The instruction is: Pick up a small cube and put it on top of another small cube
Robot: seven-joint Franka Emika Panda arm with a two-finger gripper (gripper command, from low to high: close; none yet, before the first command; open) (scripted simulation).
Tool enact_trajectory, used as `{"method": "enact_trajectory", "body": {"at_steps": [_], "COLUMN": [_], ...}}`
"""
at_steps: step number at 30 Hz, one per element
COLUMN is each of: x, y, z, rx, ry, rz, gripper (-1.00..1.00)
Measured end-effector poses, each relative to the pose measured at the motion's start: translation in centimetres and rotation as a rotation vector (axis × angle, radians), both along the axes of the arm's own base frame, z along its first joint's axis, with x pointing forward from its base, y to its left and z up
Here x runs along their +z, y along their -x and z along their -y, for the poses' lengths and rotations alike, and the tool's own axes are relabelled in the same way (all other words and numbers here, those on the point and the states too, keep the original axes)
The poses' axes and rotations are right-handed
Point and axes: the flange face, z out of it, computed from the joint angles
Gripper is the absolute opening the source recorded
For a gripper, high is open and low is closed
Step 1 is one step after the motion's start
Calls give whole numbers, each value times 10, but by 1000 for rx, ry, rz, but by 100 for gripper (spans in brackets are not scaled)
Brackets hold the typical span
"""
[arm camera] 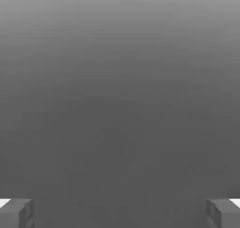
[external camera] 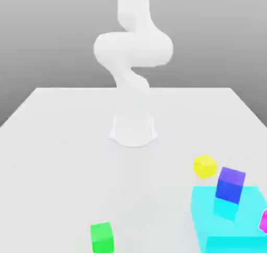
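In the exterior view, going from left to right, I see the small bright green cube point(external camera: 102, 238) first, near the front edge of the picture, on the big pale flat floor point(external camera: 62, 184). Next is my smooth white robot arm point(external camera: 133, 49), standing up on its round base, farther back. Then comes a small yellow cube point(external camera: 205, 166), just behind a large flat cyan block point(external camera: 229, 236). The small cube with a purple top and blue sides point(external camera: 230, 185) is on the cyan block, near its back edge, turned a bit. Last, at the right edge, I see part of a small magenta cube point(external camera: 264, 222). In the hand view, my gripper point(arm camera: 120, 214) is wide open, with its two grey fingers point(arm camera: 18, 214) far apart, and it has hold of nothing.
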Motion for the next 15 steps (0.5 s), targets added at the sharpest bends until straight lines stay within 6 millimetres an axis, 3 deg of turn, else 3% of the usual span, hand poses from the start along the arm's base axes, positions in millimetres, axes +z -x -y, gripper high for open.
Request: {"method": "enact_trajectory", "body": {"at_steps": [7,11,15], "x": [-118,-192,-267], "y": [-77,-104,-119], "z": [16,23,30], "rx": [80,117,148], "ry": [-4,3,17], "rz": [-193,-299,-405], "gripper": [0,0,0]}}
